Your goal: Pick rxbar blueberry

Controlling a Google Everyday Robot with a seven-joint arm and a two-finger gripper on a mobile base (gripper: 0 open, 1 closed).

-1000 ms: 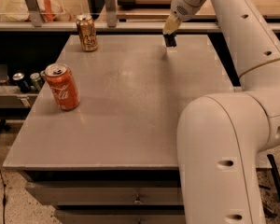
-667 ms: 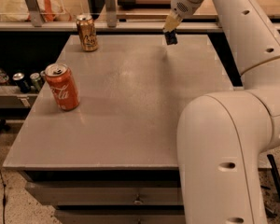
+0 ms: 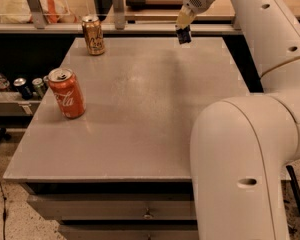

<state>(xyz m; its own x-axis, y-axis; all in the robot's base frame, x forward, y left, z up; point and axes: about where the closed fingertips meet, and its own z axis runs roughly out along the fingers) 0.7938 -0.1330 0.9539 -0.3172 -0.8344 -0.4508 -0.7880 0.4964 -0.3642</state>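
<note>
The rxbar blueberry (image 3: 184,36) is a small dark navy bar hanging upright from my gripper (image 3: 183,30) at the table's far edge, right of the middle. The gripper is shut on the bar's top end and holds it well above the grey table (image 3: 140,119). The bar's lower end looks lifted off the surface. My white arm reaches in from the upper right.
A red Coca-Cola can (image 3: 66,93) stands at the table's left side. A gold-tan can (image 3: 93,35) stands at the far left corner. Small cans and a bottle (image 3: 24,87) sit on a lower shelf to the left. My arm's big white body (image 3: 240,159) fills the right foreground.
The gripper with the bar has risen a little from the table's far edge. Both cans have stayed in place.
</note>
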